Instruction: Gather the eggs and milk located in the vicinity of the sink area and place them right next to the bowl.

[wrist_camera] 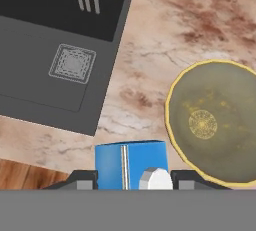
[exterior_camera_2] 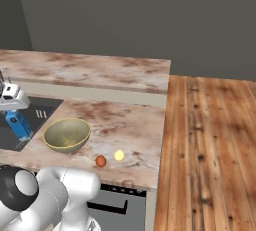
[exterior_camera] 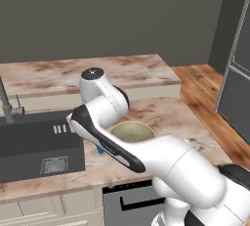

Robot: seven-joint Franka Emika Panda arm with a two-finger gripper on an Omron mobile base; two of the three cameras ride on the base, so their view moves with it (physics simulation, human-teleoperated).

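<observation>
Left base view: the white arm (exterior_camera: 161, 161) fills the foreground, covering most of the milk carton (exterior_camera: 100, 149), a blue sliver between the sink (exterior_camera: 34, 144) and the olive bowl (exterior_camera: 131, 132) on the worktop (exterior_camera: 166, 117).

Right base view: the brown egg (exterior_camera_2: 101, 161) and pale egg (exterior_camera_2: 119, 155) lie near the bowl; the tool (exterior_camera_2: 15, 112) grips the carton's top at the sink's edge, left of the bowl.

Hand view: the carton sits clasped between the finger tips (wrist_camera: 84, 179), just beside the bowl.
</observation>
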